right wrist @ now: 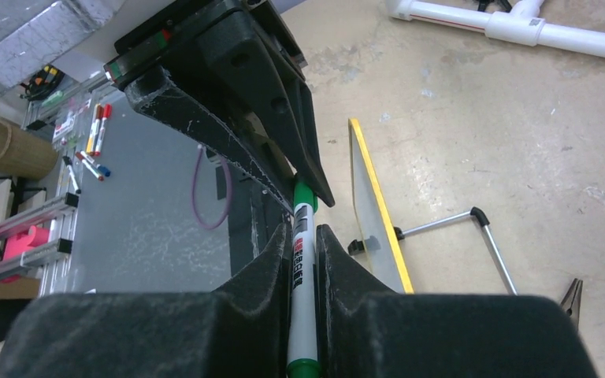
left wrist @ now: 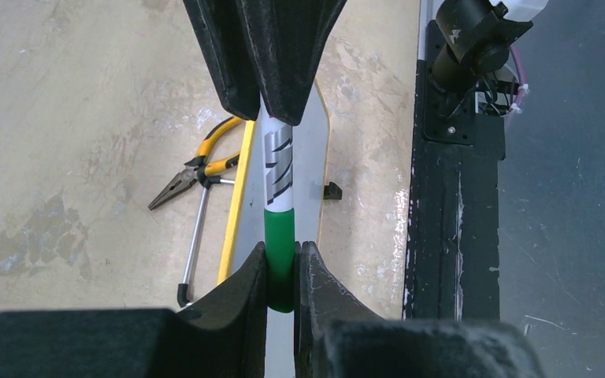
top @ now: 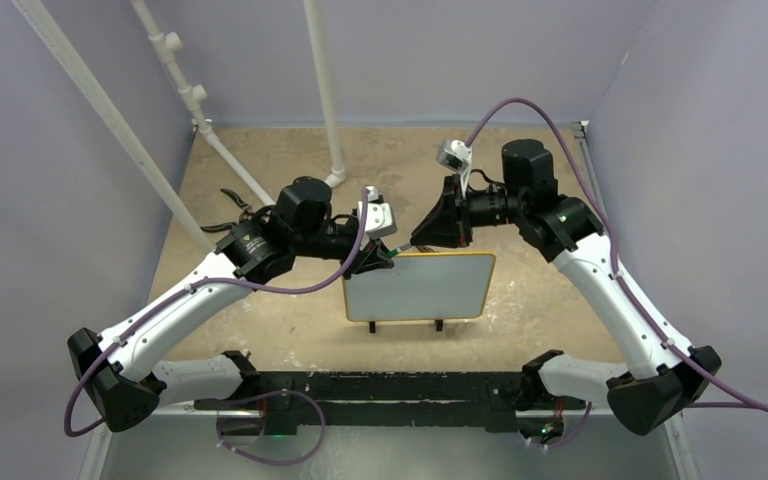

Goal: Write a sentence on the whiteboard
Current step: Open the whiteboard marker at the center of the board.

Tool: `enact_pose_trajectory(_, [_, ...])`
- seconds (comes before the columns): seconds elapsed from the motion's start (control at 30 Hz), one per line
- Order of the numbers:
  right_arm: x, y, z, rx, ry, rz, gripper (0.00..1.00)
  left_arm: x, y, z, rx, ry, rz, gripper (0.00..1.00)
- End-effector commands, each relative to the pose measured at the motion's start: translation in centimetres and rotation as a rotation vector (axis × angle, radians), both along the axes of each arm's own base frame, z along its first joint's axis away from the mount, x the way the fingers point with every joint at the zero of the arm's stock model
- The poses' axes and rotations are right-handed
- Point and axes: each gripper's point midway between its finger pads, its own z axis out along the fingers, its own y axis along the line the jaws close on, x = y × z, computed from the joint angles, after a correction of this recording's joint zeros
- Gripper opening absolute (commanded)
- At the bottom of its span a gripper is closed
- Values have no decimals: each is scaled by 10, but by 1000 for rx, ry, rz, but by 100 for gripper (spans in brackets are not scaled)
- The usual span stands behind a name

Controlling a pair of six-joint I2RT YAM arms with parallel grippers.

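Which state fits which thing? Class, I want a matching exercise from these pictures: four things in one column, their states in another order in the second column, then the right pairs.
Things
1. left gripper
2. right gripper
3. whiteboard
4. pliers

States
A. lying flat on the table
B. shut on the marker's white barrel
C. standing upright
D. shut on the marker's green cap

Pairs: 1-D, 2-B, 3-C, 4-A
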Motion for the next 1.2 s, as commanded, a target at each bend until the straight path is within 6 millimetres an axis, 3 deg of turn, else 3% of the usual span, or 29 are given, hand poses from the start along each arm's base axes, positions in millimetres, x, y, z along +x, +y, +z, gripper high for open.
enact_pose_trajectory(0.0, [-10,2,12,50,-42,44,0,-2,-2,8,-39,-32,-37,2])
enact_pose_trajectory(0.17, [-12,3,7,58,-32,61,0,-5,-10,14,-82,-22,-66,18])
enact_pose_trajectory(0.4, [-13,4,5,66,-31,78,0,-13,-18,13,-115,20,-121,26])
enact_pose_trajectory(0.47, [-13,4,6,67,-34,79,0,-14,-19,12,-115,28,-130,21])
enact_pose_trajectory(0.53, [-13,4,7,69,-40,77,0,-15,-18,9,-106,34,-136,9])
enact_pose_trajectory(0.67, [-13,2,13,74,-59,63,0,-17,-12,2,-78,32,-129,0])
enact_pose_trajectory(1.17, [-41,-10,60,146,-205,95,0,-17,27,-19,16,-24,20,0])
